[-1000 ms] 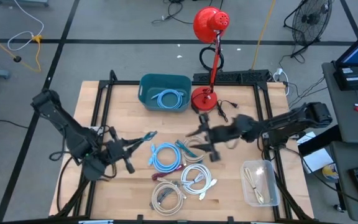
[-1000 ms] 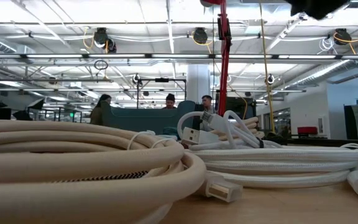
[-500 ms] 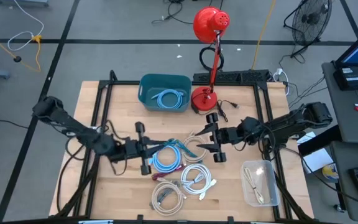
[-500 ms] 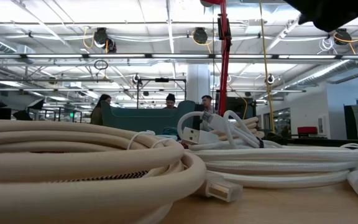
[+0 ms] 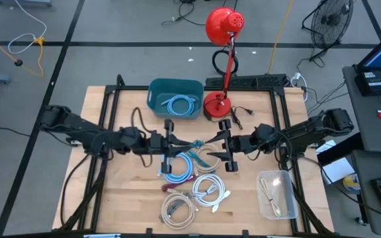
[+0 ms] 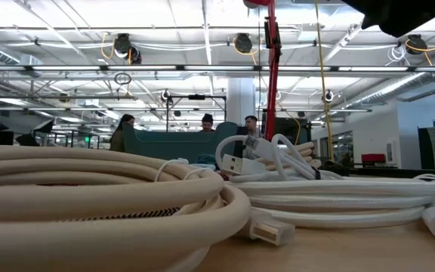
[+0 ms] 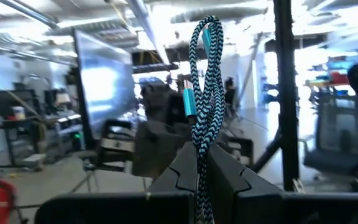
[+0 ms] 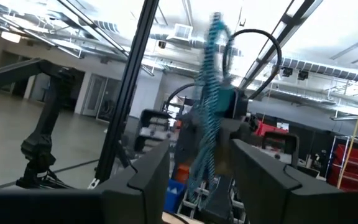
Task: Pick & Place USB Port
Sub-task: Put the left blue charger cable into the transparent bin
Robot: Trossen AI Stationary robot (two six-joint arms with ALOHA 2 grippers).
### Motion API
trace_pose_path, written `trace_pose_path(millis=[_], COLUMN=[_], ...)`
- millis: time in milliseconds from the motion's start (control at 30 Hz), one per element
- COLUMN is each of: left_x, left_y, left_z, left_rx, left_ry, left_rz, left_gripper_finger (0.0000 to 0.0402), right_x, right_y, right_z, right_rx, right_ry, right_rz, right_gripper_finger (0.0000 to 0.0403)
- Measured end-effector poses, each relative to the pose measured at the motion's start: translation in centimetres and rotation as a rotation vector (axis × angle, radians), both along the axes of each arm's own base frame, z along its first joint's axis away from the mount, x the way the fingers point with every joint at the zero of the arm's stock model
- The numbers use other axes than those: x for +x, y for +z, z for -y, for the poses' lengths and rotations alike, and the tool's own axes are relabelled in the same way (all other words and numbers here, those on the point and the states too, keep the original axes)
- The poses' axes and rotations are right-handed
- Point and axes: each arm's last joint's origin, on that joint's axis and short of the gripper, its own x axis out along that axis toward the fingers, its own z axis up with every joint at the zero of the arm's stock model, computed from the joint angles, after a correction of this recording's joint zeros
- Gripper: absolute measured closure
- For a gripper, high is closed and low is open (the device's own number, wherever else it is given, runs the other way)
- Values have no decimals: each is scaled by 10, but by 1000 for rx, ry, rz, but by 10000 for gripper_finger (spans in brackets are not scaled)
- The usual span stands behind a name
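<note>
The left claw point(image 5: 172, 141) reached over the middle of the bench point(image 5: 123, 198), its two dark fingers clenched on a teal-and-black braided USB cable point(image 7: 205, 93); in the left wrist view the woven cord stood up in a narrow loop between the pads, a teal metal plug hanging off one side. Facing it, the right claw point(image 5: 222, 143) was held with its jaws spread apart, and in its wrist view the same braided cable point(image 8: 211, 118) hung blurred in the gap between the fingers, touching neither that I could tell. Beneath both claws lay round coils on the pale wood: light-blue cable point(image 5: 174, 166), then cream-white coils point(image 5: 208, 188) toward the front edge, thick, matte and rope-like in the low view. A clear plastic tub point(image 5: 274, 193) sat at the front right. Farther back a teal bin point(image 5: 157, 92) held another blue coil, just beside a glossy red desk lamp point(image 5: 224, 39).
</note>
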Motion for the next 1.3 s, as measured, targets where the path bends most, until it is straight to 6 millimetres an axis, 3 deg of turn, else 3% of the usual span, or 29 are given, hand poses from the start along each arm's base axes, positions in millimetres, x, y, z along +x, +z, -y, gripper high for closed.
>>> trace_pose_path(millis=[300,967,1300], left_x=[24,28,44], left_y=[-3,-3,-18], left_z=[5,-8,-12], left_rx=[22,13,-3], left_ry=[-20,4,-8], left_rz=[-31,-38,-67], left_gripper_finger=[390,390,390], right_x=[0,-1,-1], right_y=[0,1,1], right_z=[0,0,0], right_rx=[2,40,44], right_ry=[1,26,25], right_rz=[-2,3,2], right_gripper_finger=[243,243,244])
